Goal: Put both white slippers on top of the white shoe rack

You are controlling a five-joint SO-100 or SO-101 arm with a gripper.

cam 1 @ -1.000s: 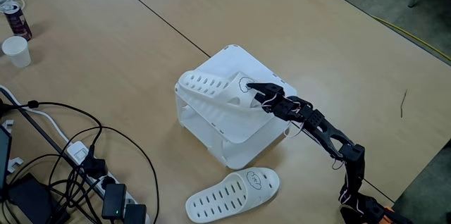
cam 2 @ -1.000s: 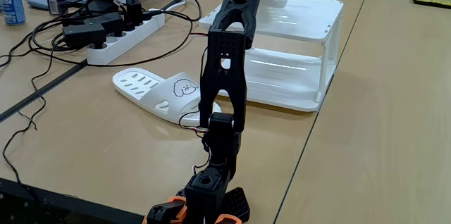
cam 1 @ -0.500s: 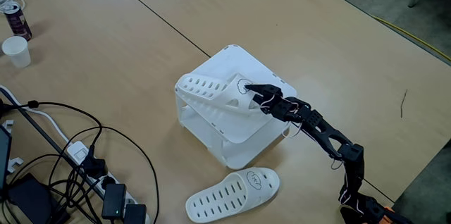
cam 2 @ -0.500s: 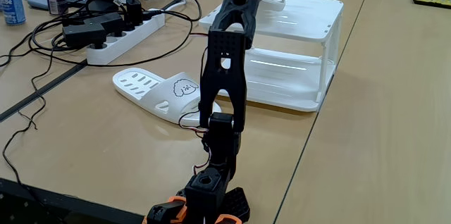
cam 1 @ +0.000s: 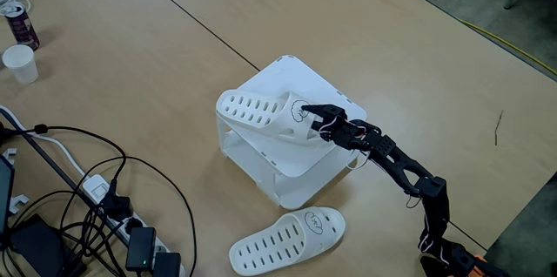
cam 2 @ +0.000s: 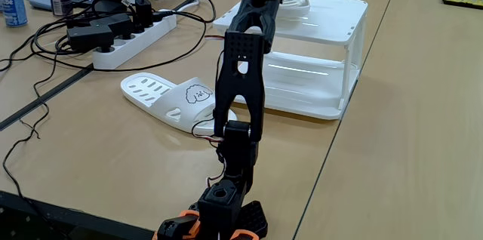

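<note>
Gripping one slipper [cam 1: 261, 114] by its strap, the jaws are setting it on the white shoe rack [cam 1: 326, 168], so letting go comes next.

Not much moved, but your gripper [cam 1: 306, 111] has crept a bit down, and the slipper [cam 1: 261, 113] it's pinching went along, sliding further over the rack [cam 1: 335, 94] top. A second ago that slipper tipped down over the rack's left edge; now it sits flatter, toe end just past the edge. In a fixed view from behind, the arm [cam 2: 243, 66] leaned a touch further toward the rack.
</note>
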